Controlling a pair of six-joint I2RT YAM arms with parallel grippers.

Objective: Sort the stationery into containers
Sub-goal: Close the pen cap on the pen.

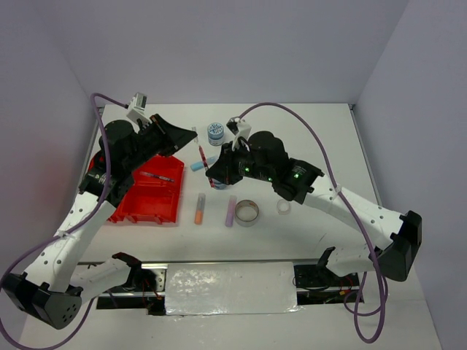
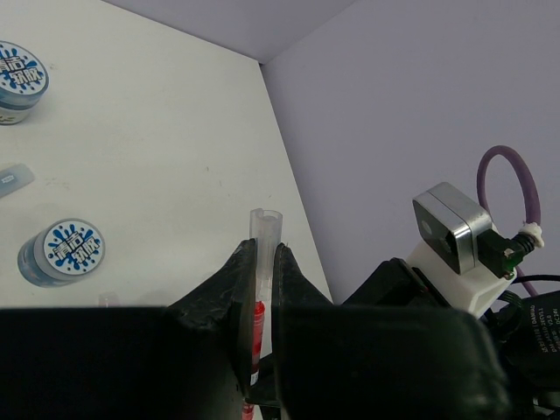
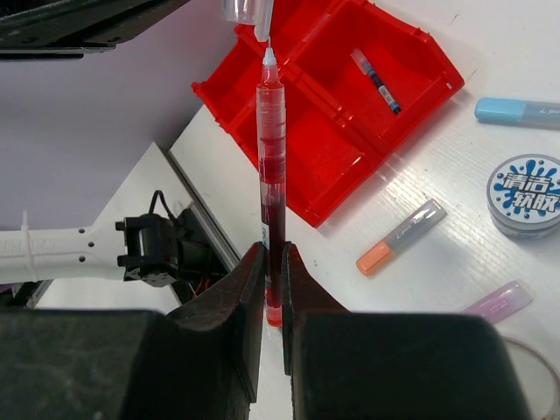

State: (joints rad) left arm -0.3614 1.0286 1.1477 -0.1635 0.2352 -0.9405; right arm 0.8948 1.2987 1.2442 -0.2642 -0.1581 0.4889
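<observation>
My right gripper (image 1: 210,173) (image 3: 273,254) is shut on the rear end of the red pen (image 1: 202,157) (image 3: 271,166) and holds it above the table. The pen's white tip points at my left gripper (image 1: 194,135) (image 2: 264,254), which is shut on the pen's clear cap (image 2: 265,229) (image 3: 249,10). I cannot tell if cap and tip touch. The red tray (image 1: 162,212) (image 3: 308,153) lies at the left, with a dark-blue pen (image 1: 157,176) (image 3: 376,79) in one compartment.
On the table lie a light-blue stick (image 1: 197,166) (image 3: 516,111), an orange stick (image 1: 198,208) (image 3: 398,238) and a lilac stick (image 1: 230,213) (image 3: 499,302). A grey tape ring (image 1: 246,213) and a clear tape ring (image 1: 284,207) lie beside them. Blue-patterned tubs (image 1: 215,132) (image 2: 61,252) (image 3: 525,194) stand behind.
</observation>
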